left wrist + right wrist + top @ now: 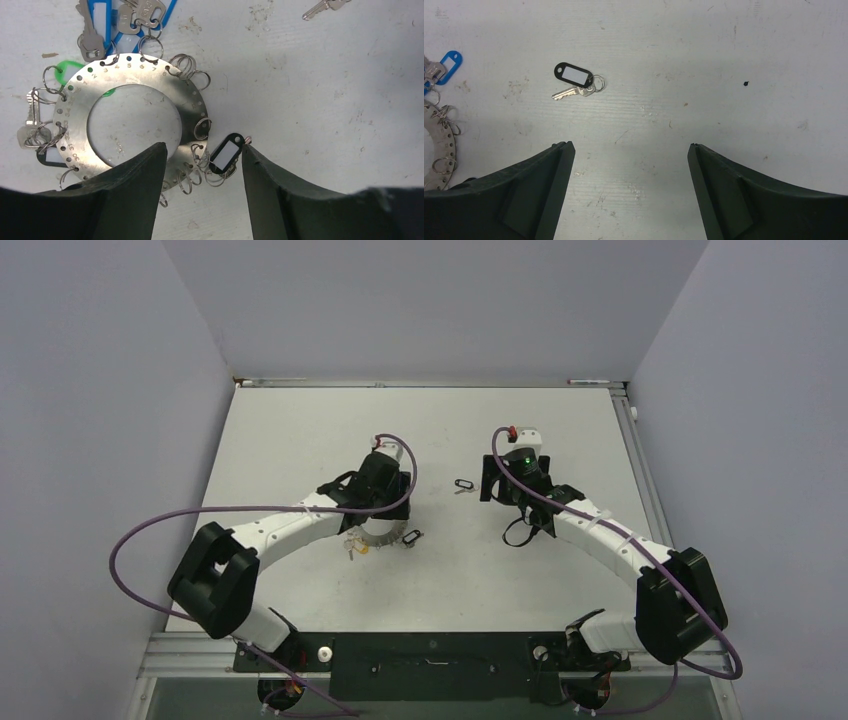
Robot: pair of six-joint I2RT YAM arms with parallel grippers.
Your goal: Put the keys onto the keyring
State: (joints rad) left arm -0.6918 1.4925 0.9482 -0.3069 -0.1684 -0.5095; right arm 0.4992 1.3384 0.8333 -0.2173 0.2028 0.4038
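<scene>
The keyring (191,100) is a flat grey metal ring with numbered holes, lying on the table; it also shows in the top view (378,536). Several wire loops hang from it, along with keys with blue (102,22), green (67,67) and black (227,152) tags. My left gripper (202,146) is open above the ring's far right edge, with nothing between its fingertips. A loose key with a black tag (573,75) lies on the table ahead of my right gripper (631,145), which is open and empty. This key also shows in the top view (462,485).
The white table (560,420) has grey walls at the back and on both sides. A metal rail (430,383) runs along the far edge. The two arm bases stand on a black plate (430,652) at the near edge.
</scene>
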